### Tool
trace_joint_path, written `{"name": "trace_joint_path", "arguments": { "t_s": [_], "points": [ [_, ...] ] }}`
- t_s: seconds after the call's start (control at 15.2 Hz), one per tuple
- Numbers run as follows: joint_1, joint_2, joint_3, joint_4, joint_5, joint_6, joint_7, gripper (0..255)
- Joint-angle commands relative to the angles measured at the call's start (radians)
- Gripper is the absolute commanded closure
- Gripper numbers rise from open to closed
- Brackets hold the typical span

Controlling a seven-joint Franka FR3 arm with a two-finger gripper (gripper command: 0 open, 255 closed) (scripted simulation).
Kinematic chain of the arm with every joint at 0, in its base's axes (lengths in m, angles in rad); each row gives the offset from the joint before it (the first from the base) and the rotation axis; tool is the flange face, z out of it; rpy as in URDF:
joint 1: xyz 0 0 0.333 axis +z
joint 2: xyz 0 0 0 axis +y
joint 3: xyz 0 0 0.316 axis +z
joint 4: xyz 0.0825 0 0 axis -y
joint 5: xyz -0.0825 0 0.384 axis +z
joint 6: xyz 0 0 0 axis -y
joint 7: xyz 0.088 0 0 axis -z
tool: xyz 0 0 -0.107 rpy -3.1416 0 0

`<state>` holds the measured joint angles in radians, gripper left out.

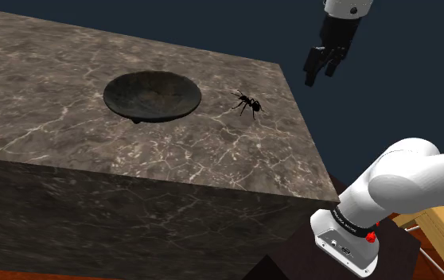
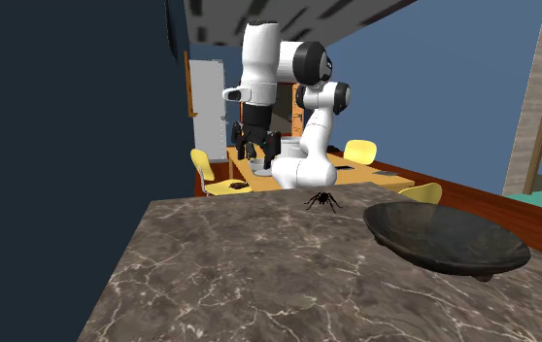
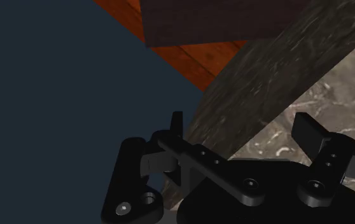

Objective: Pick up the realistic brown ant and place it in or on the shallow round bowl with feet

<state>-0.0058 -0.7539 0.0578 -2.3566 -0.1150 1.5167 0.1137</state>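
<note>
- The tool (image 1: pixel 321 74) hangs in the air with its two black fingers (image 3: pixel 310 130) standing apart and nothing between them.
- In the shoulder view it points downward just past the tabletop's (image 1: pixel 45 95) right edge, higher than the surface and touching nothing.
- In the wrist view the tool (image 3: pixel 243 127) looks down along the tabletop's (image 3: pixel 335 83) edge. The dark veined side and a strip of the top show between the fingers, with a reddish-brown floor (image 3: pixel 198 60) beyond.
- The ant (image 1: pixel 246 103) is dark, nearly black. It stands on the tabletop near the right edge, below the tool and to its left in the shoulder view, well apart from the tool.
- The bowl (image 1: pixel 152 95) is dark, shallow and round, with a small foot showing under its near rim. It sits on the tabletop to the ant's left in the shoulder view, near the ant but not touching it, and it is empty.
- In the second exterior view the ant (image 2: pixel 322 200) is at the tabletop's (image 2: pixel 220 282) far edge, and the bowl (image 2: pixel 444 238) is nearer and to the right.
- The white arm (image 2: pixel 288 97) rises behind that far edge, and the tool (image 2: pixel 260 151) hangs left of the ant — clear of it.
- In the shoulder view the arm (image 1: pixel 403 183) rises from its stand (image 1: pixel 292 258) at the lower right.
- Yellow chairs (image 2: pixel 211 165) stand behind the arm in the second exterior view.
</note>
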Motion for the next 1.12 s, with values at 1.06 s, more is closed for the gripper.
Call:
{"name": "trace_joint_path", "arguments": {
  "t_s": [1.06],
  "points": [
    [0.205, 0.345, 0.085, 0.223, 0.289, 0.125, -0.116, 0]
  ]
}}
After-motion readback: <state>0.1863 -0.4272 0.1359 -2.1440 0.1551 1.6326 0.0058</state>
